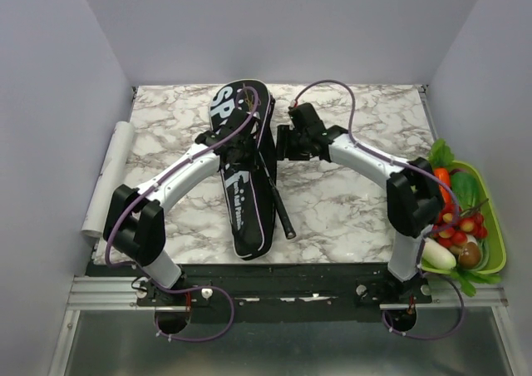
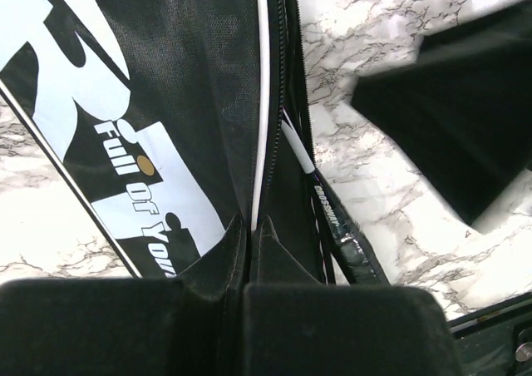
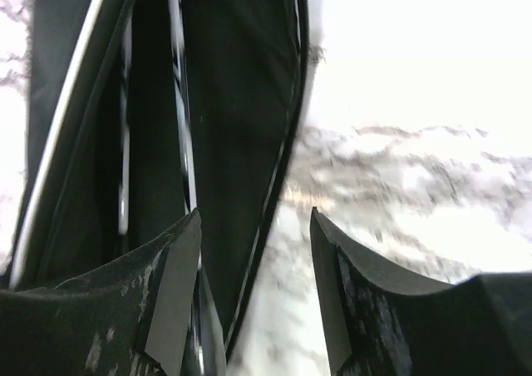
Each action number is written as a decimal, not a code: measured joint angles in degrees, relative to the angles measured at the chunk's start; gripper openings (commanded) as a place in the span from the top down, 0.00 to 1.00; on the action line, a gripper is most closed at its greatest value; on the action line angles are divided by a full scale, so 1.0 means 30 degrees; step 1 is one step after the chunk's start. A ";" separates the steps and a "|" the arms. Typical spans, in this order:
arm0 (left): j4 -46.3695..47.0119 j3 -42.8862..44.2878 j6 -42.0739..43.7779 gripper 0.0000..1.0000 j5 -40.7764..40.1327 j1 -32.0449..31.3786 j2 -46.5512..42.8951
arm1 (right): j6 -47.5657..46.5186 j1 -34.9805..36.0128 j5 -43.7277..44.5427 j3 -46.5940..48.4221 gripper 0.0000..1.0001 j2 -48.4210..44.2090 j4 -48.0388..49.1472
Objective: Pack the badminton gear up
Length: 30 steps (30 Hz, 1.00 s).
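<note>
The left hand (image 2: pixel 252 247) is closed on the zip edge of the bag (image 2: pixel 183 68), apparently so that its mouth is kept lifted. The right hand (image 3: pixel 254 220) is held open astride the rim, gripping nothing. Racket shafts (image 3: pixel 181 110) are seen inside, with one black stem (image 1: pixel 283 214) left protruding over the table (image 1: pixel 349 201).

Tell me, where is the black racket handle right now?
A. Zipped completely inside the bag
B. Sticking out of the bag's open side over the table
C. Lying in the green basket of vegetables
B: the black racket handle pokes out of the open right edge of the black bag and lies over the marble table.
</note>
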 measured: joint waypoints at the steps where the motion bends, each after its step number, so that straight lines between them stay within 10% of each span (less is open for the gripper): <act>1: 0.0124 -0.0124 0.0007 1.00 0.0000 0.0000 0.0000 | 0.0015 -0.0044 -0.0102 -0.0678 0.36 -0.0313 0.0000; 11: 0.0466 -0.0605 0.0000 1.00 -0.0022 0.0007 0.0007 | 0.0372 -0.0729 -0.3759 -0.6812 0.46 -0.7992 -0.0831; 30: 0.0554 -0.0138 -0.0058 1.00 -0.0007 0.0007 0.0823 | 0.0670 -0.0452 -1.1832 -0.9901 0.57 -0.7665 -0.0211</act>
